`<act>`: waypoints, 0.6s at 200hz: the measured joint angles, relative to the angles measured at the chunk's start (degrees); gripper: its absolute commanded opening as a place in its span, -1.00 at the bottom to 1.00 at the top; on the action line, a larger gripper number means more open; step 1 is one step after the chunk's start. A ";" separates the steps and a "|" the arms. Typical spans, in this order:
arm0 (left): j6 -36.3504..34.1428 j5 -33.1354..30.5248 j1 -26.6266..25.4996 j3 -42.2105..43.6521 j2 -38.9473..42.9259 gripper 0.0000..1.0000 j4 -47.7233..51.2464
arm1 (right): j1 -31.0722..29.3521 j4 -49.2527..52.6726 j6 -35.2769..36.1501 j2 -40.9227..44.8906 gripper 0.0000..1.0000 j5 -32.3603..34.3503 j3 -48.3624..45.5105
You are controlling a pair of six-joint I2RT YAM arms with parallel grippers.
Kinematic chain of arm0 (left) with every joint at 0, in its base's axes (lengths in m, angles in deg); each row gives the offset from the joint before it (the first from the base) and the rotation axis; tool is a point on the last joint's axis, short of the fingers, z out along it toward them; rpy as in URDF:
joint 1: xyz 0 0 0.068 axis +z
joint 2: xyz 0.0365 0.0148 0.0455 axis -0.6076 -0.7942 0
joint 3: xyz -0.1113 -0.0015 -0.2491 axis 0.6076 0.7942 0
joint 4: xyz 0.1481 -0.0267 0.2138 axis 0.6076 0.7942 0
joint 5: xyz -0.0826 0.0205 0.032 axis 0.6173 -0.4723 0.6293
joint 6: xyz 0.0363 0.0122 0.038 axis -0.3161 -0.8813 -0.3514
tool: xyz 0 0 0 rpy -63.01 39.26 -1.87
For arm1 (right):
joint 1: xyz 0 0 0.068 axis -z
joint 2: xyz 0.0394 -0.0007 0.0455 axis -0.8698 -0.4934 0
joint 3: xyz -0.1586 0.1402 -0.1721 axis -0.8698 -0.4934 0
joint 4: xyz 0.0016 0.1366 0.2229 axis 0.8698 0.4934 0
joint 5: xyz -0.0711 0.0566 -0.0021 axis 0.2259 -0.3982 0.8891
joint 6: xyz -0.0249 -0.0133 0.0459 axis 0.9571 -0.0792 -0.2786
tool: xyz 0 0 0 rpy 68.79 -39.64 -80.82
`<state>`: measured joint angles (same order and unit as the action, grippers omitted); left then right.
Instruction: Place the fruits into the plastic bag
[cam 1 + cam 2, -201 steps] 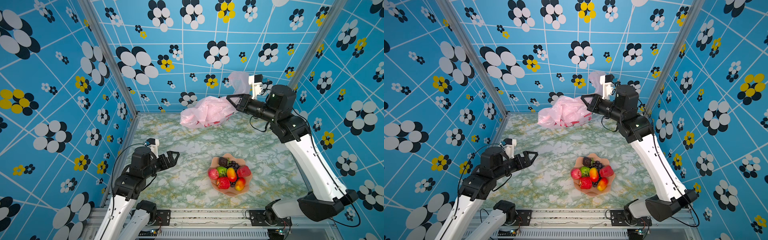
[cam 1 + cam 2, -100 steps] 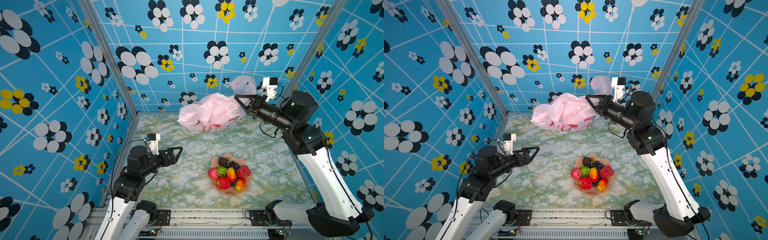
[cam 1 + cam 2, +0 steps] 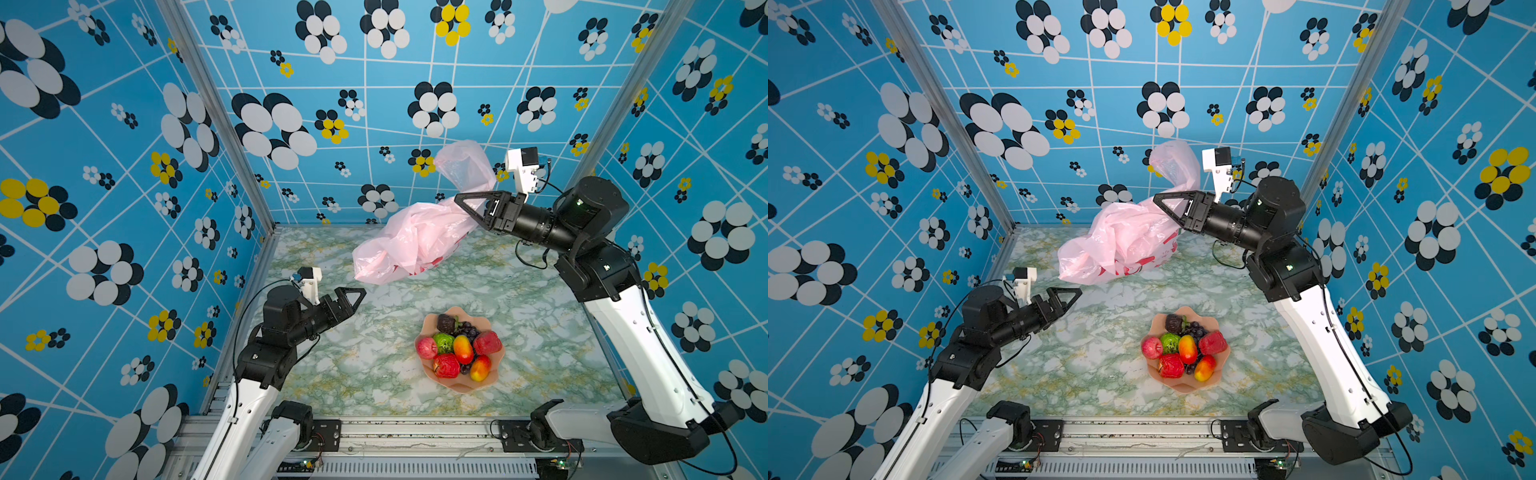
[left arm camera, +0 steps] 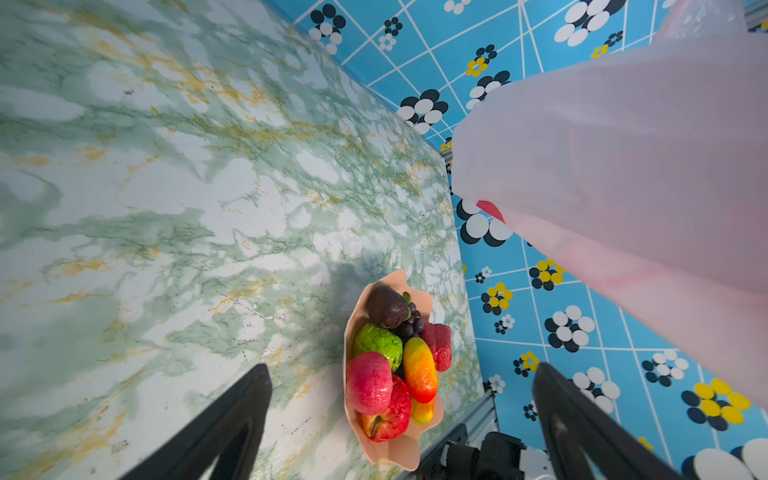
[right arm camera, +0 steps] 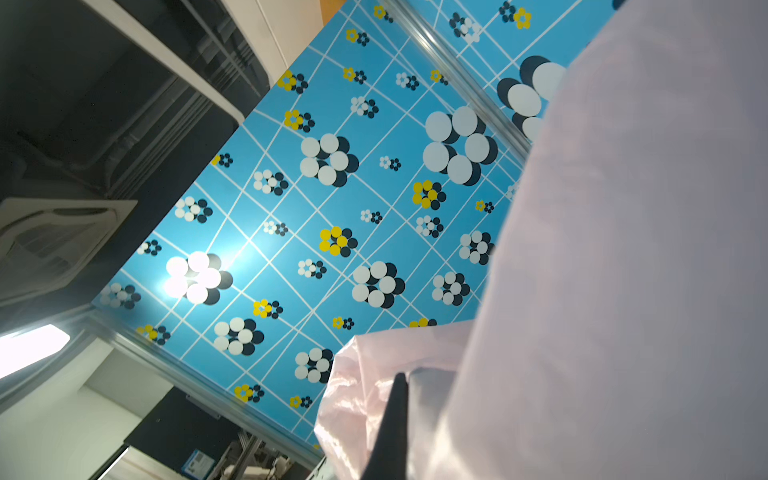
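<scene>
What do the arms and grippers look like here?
Matched pair: the left arm and right arm have white lower links with black joints and wrists. The left gripper and right gripper are black, with hollow triangular jaws. A white wrist camera sits on each, and thin black cables loop alongside.

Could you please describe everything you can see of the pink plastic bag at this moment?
The plastic bag is thin, translucent pale pink film, crinkled, with red prints near its underside. The shut right end effector pinches it near the top, so its upper end balloons above the grip while the body sags down and leftward, apparently clear of the marble table. The open left end effector sits just short of its low end.
</scene>
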<state>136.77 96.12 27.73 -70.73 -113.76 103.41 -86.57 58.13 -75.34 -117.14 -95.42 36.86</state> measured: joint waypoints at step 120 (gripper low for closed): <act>31.17 17.79 7.28 7.50 -10.01 0.98 -30.49 | -0.74 -18.29 15.74 -9.60 -1.00 -25.49 -6.64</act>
<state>167.93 113.91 35.00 -63.23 -123.77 72.92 -87.31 39.83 -59.60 -126.74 -120.91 30.22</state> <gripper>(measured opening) 0.990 0.049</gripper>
